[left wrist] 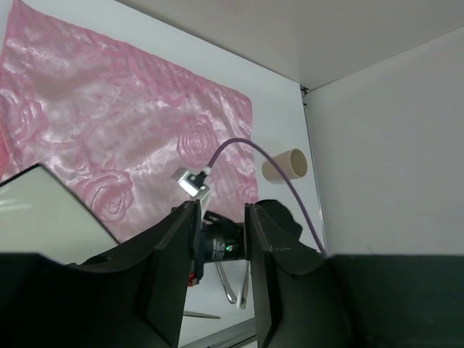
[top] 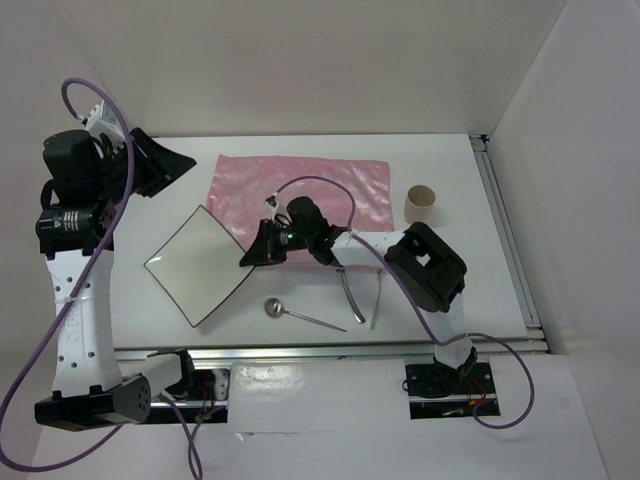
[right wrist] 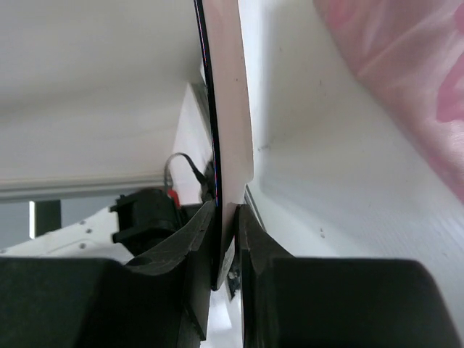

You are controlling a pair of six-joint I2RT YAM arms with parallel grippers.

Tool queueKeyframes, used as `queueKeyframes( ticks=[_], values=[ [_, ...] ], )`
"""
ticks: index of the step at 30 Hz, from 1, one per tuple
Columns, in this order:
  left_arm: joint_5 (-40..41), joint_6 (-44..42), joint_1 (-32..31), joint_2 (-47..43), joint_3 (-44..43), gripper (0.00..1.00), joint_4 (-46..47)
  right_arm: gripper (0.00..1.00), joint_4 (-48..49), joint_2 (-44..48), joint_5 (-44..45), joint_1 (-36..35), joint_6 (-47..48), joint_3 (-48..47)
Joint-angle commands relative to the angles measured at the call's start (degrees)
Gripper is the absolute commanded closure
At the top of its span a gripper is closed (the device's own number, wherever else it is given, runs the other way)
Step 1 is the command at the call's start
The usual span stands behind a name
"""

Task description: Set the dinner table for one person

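White dinner table (top: 470, 290): right gripper (top: 252, 257) clamps the 3 o'clock corner of the square white plate (top: 200, 265), likely to reposition it. Left gripper (top: 168, 166) hangs parted, empty.

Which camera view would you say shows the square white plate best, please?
The top external view: the whole plate shows, with one corner at the right gripper. The right wrist view shows only the plate's rim, edge-on in the jaws. The left wrist view shows just one corner of it.
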State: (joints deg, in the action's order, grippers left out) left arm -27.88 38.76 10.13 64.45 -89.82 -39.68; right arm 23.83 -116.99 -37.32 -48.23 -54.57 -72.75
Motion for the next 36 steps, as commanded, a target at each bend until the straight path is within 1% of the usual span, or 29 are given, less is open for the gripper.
queueKeyframes(
  ticks=[1, 2, 6, 9, 12, 14, 16, 19, 22, 27, 29, 31, 36],
  values=[
    [-1.39, -1.15, -0.2, 0.95, -0.71, 0.53, 0.66, 1.0, 18.26, 10.46, -4.52, 3.04, -3.17, -0.73],
    [-1.91, -1.15, 0.32, 0.95, -0.71, 0.53, 1.27, 1.0, 19.4, 11.25, -4.52, 3.05, -4.31, -0.2],
    [-2.53, -0.62, 0.33, 1.47, -0.18, 0.53, 1.27, 1.0, 22.56, 13.88, -4.43, 7.43, -7.47, 4.0],
    [-2.53, -1.23, 0.85, 2.08, -1.49, 0.53, 0.75, 1.0, 21.96, 16.52, -1.89, 10.77, -8.8, 6.12],
    [-2.53, -1.23, 1.38, 2.61, -1.5, 0.53, 0.75, 1.0, 18.28, 18.89, 2.68, 13.41, -9.33, 8.49],
    [-3.31, -1.23, 1.38, 2.62, -0.36, 0.53, 0.75, 1.0, 17.39, 18.9, 4.44, 16.23, -9.33, 10.08],
    [-3.94, -1.23, 1.38, 2.62, 0.78, 0.53, 1.45, 1.0, 19.13, 18.9, 4.45, 18.25, -11.08, 11.4],
    [-4.55, -1.23, 1.38, 3.14, 4.03, 0.53, 2.59, 1.0, 21.6, 16.71, 5.06, 22.11, -12.41, 13.24],
    [-4.55, -1.23, 1.38, 3.14, 4.83, 0.53, 2.59, 1.0, 24.49, 15.48, 4.45, 24.23, -15.13, 14.04],
    [-4.55, -1.85, 1.38, 3.14, 5.89, 0.53, 2.59, 1.0, 25.65, 12.58, 4.45, 28.27, -16.27, 15.97],
    [-4.55, -1.85, 1.38, 3.14, 6.41, 0.53, 2.59, 1.0, 28.61, 10.04, 2.17, 29.94, -17.67, 16.5],
    [-5.08, -1.85, 1.38, 3.14, 6.94, 0.53, 3.11, 1.0, 30.82, 7.23, -0.54, 30.73, -19.08, 16.5],
    [-5.08, -1.85, 1.38, 3.14, 7.99, 0.53, 3.12, 1.0, 32.06, 4.5, -2.66, 31.26, -19.61, 15.89]
  ],
)
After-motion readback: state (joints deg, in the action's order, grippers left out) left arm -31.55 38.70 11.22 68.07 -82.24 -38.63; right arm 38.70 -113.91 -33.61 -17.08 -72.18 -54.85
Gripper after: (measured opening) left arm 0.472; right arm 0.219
